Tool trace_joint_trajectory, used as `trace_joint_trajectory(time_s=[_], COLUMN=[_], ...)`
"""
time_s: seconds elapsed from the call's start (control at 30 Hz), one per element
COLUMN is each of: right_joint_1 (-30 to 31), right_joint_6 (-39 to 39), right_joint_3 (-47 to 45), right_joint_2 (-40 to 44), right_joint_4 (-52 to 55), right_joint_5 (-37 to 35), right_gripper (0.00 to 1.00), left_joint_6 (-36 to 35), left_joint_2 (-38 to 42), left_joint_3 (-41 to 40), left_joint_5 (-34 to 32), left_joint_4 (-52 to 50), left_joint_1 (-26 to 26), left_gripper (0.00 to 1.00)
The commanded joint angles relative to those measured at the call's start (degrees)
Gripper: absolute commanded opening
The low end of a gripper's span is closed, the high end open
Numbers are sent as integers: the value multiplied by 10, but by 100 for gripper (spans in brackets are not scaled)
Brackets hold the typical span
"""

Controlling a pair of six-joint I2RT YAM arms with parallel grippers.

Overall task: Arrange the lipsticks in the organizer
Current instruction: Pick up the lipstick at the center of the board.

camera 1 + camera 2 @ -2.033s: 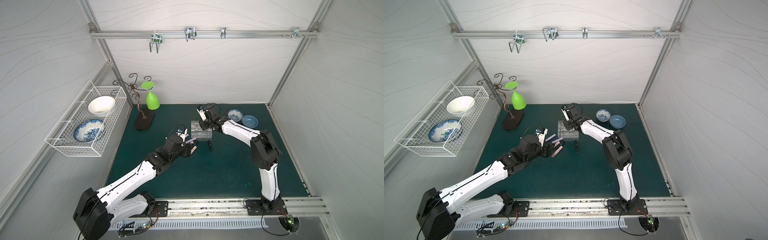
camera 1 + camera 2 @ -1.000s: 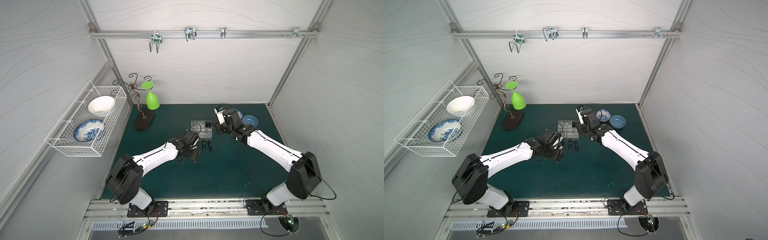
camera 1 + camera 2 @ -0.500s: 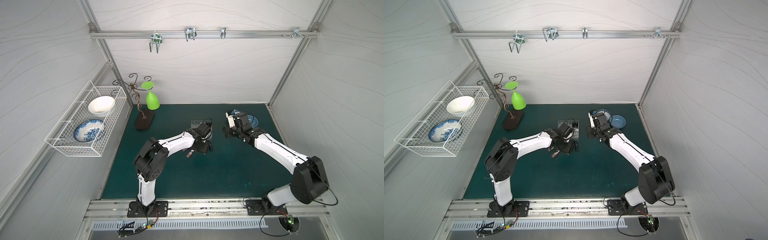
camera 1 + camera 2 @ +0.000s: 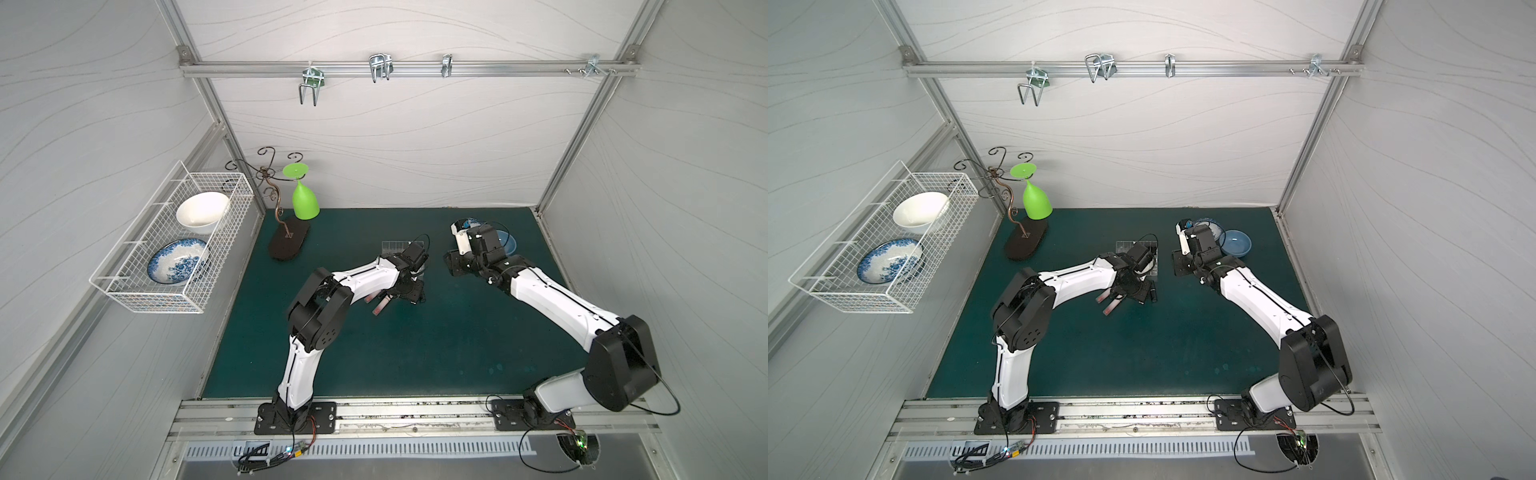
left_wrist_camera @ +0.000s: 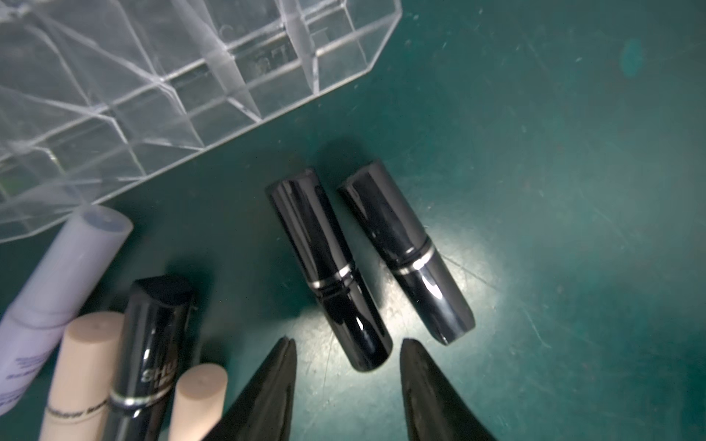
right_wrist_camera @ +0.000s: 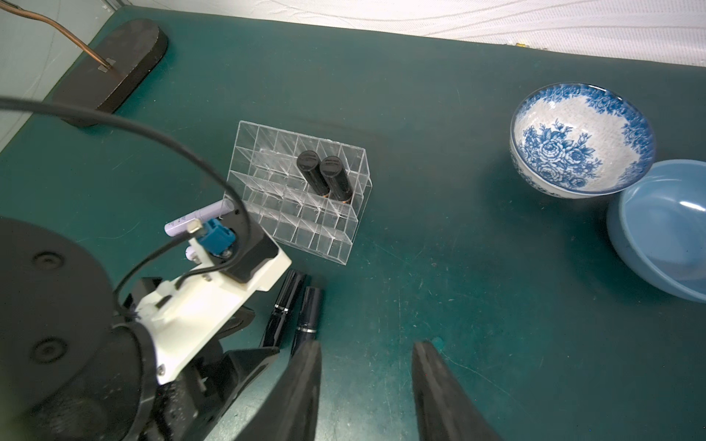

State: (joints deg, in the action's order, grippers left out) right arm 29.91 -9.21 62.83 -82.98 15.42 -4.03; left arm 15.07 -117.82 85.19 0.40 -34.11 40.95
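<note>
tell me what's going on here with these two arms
The left tool is open, its tips either side of one end of a black lipstick lying on the mat beside the organizer. Two black lipsticks stand in its cells; several others lie loose beside it. The right tool hangs open and empty nearby.

My green mat carries the organizer mid-frame, lipsticks just below it, a patterned bowl beside the blue bowl at right, and the stand base at left.
</note>
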Motion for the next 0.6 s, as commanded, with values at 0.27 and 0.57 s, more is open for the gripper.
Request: trace_joint_trajectory(time_s=[0.27, 0.57], right_joint_1=[-2, -1], right_joint_6=[-4, -5], right_joint_3=[5, 7], right_joint_2=[12, 10], right_joint_4=[-1, 0], right_joint_5=[10, 20], right_gripper=[43, 43], left_joint_6=[-5, -3], left_joint_2=[-29, -36], left_joint_3=[19, 19], left_joint_5=[-16, -11], left_joint_4=[0, 7], left_joint_1=[-4, -10], left_gripper=[46, 32])
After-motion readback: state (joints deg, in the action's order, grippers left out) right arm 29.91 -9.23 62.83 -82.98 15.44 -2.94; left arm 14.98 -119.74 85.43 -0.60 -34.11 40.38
